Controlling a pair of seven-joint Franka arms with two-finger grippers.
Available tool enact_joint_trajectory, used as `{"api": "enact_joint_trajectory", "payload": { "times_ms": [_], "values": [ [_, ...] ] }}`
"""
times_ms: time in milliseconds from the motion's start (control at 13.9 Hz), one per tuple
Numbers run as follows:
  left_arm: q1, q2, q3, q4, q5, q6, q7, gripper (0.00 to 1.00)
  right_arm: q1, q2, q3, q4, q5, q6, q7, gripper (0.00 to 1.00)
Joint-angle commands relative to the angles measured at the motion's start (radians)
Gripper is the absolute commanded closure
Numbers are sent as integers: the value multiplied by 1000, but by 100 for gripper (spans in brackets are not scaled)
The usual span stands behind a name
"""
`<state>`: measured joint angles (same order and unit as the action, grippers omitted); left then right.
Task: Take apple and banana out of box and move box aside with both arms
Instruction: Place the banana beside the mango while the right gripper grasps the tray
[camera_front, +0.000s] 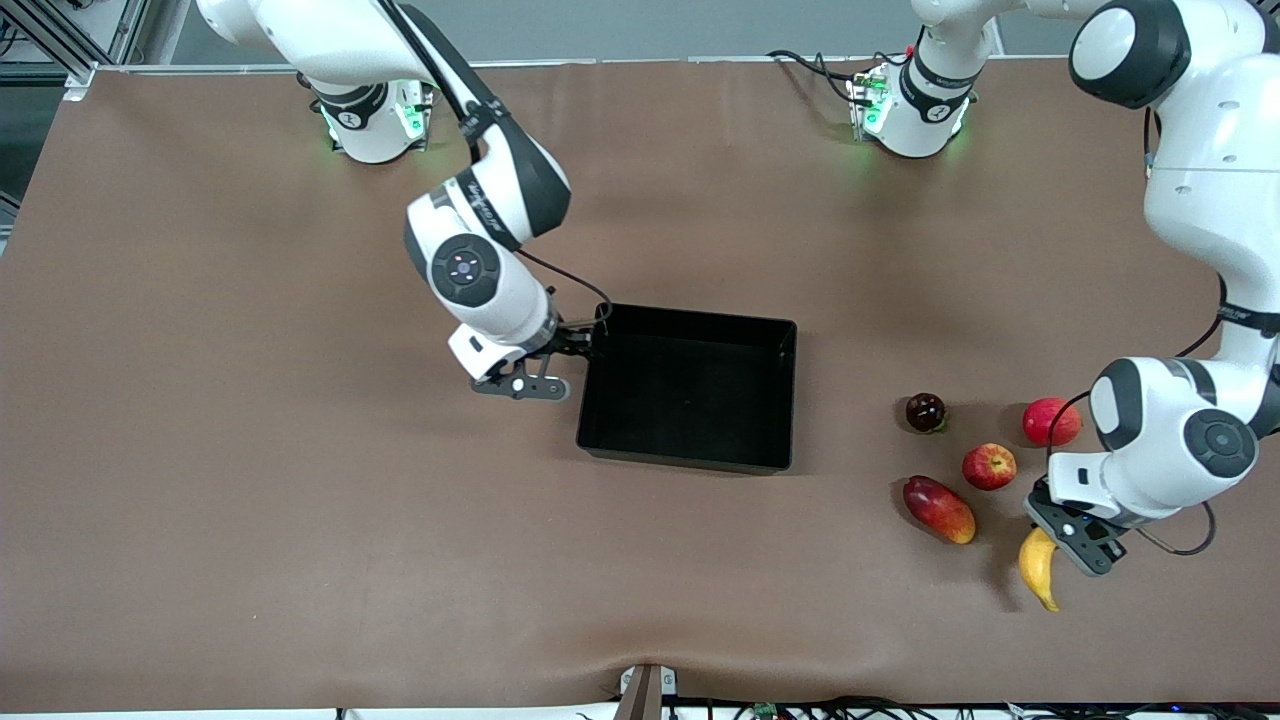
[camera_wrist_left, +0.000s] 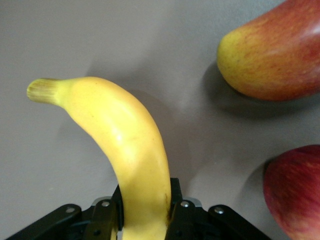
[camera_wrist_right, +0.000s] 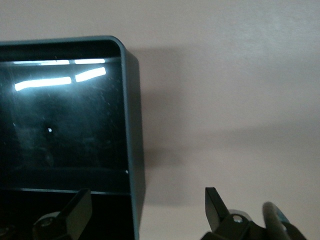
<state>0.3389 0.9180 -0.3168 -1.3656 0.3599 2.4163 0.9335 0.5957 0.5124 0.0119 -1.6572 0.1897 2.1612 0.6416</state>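
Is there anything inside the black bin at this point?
No fruit shows inside the black bin; its visible floor is bare. The right gripper is above the wall at one corner, one of its open fingers over the inside, hiding a little floor. The banana is clamped in the left gripper.

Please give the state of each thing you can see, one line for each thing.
Curved yellow banana: gripped by the shut left gripper.
Black rectangular plastic bin: upright, empty.
Right gripper: open, above the bin's wall.
Small round red apple: resting on table, untouched.
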Motion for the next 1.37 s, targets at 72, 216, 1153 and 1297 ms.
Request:
{"api": "enact_joint_trajectory", "payload": {
  "times_ms": [72, 216, 1153, 1297],
  "values": [
    [-3, 19, 2, 26, -15, 4, -38, 87, 35, 70, -12, 50, 5, 42, 53, 0],
    [9, 16, 2, 17, -19, 4, -36, 1, 38, 95, -12, 56, 5, 68, 53, 21],
    [23, -362, -96, -4, -110, -509, -456, 0, -13, 26, -7, 82, 31, -58, -12, 100],
    [25, -445, -99, -35, -140, -595, -583, 0, -57, -41, -9, 82, 33, -163, -116, 100]
  ]
}}
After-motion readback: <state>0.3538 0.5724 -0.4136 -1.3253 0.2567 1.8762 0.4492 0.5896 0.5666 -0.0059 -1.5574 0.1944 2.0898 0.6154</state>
